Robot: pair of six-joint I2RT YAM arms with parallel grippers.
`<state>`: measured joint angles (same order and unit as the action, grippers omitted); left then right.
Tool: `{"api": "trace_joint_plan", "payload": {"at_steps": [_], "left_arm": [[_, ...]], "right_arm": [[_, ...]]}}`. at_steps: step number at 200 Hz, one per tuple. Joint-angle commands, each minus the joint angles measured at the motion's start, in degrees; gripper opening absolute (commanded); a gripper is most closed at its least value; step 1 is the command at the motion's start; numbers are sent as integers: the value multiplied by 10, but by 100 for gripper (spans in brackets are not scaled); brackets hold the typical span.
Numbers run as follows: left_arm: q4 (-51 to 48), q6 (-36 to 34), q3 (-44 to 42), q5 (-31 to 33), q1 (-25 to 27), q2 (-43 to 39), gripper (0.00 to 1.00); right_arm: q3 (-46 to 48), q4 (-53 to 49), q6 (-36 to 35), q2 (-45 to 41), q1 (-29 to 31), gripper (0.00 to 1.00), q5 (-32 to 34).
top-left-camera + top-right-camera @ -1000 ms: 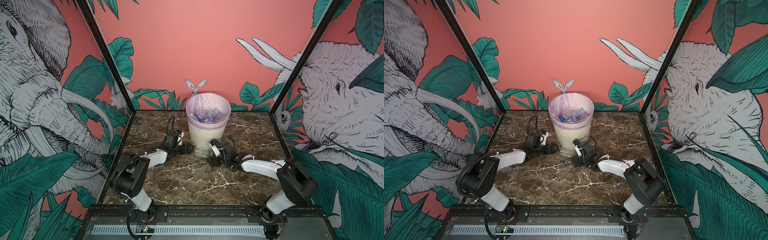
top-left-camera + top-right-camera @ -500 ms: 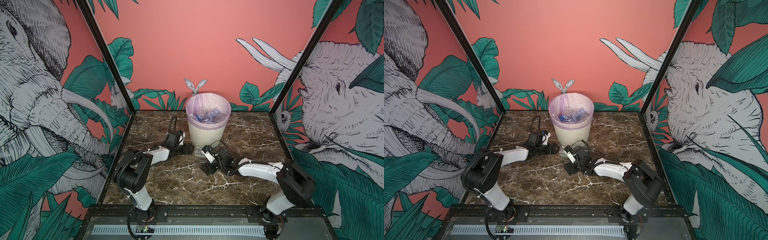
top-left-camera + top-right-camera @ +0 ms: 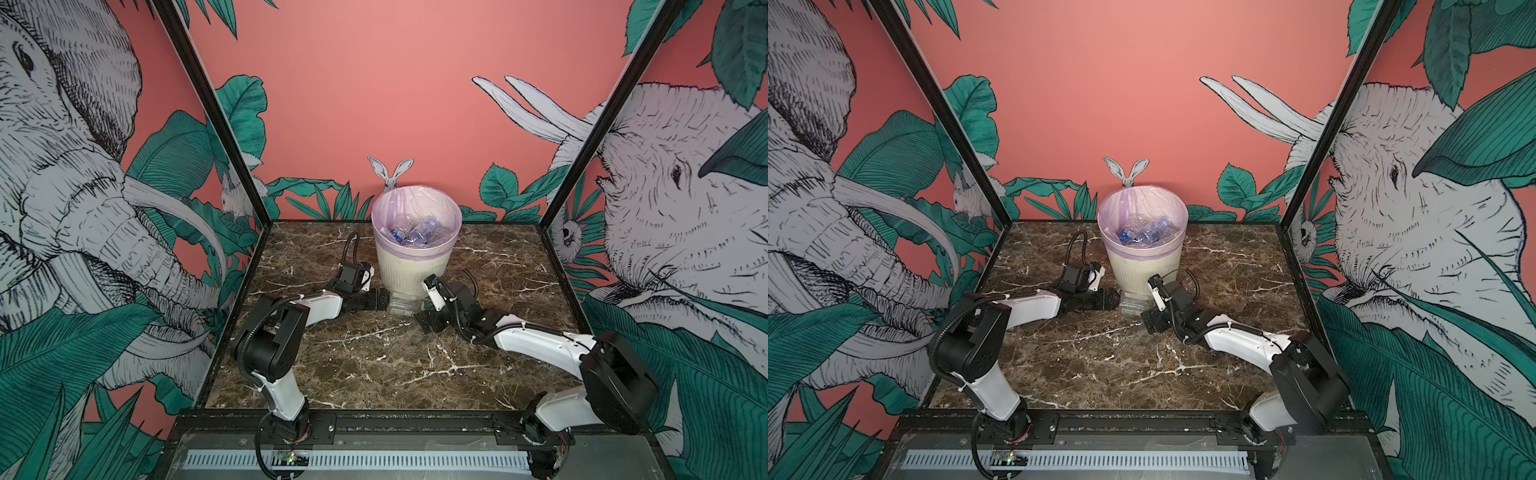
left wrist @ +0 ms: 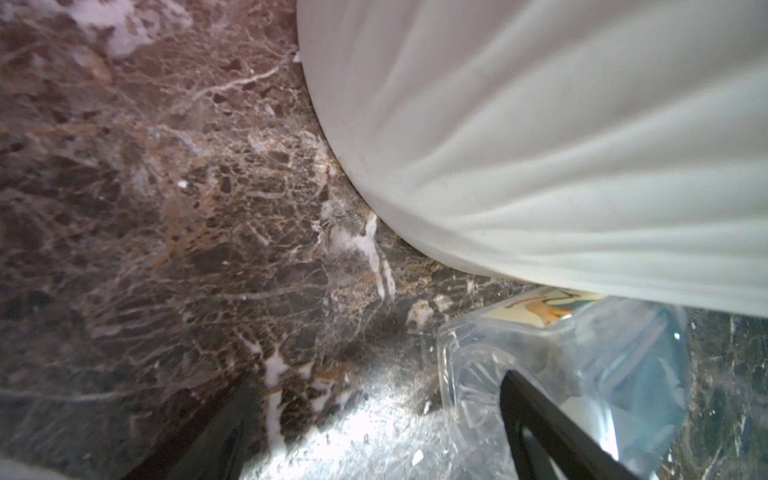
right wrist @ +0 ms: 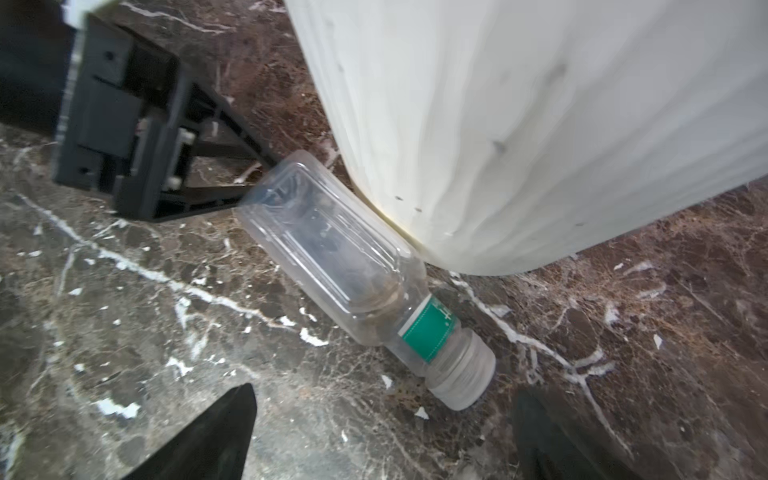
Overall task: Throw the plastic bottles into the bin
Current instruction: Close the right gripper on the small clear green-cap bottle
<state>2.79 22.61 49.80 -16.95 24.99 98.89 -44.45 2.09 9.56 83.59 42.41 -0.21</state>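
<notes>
Pickup step, apparently the last one: clear green-banded bottle (image 5: 353, 266) lies on marble table (image 3: 374, 365), touching the bin (image 3: 415, 266) base. Left gripper (image 4: 378, 378) open at its bottom, right gripper (image 5: 386, 390) open near cap (image 5: 465, 374). Next: straddle, close, lift into bin.

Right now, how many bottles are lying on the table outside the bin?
1. The clear bottle with the green neck band lies on its side against the foot of the bin. More bottles sit inside the bin; another could hide behind it.

A bottle (image 5: 357, 266) lies on the table (image 3: 374, 365) before the bin (image 3: 415, 270), touching; more bottles (image 3: 415, 235) inside.
</notes>
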Motion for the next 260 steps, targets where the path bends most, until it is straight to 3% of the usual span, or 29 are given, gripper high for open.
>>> {"api": "trace_joint_plan", "payload": {"at_steps": [1, 85, 186, 260], "left_arm": [[-21, -7, 13, -1, 1, -2, 92], [-29, -11, 17, 1, 2, 2, 93], [-38, -9, 26, -9, 3, 16, 93], [-37, -6, 24, -10, 5, 13, 93]], "right_arm": [[-5, 38, -12, 29, -7, 99, -18], [-40, 70, -27, 116, -16, 99, -147], [5, 12, -16, 43, 65, 99, -117], [-64, -1, -33, 113, 90, 97, -48]]}}
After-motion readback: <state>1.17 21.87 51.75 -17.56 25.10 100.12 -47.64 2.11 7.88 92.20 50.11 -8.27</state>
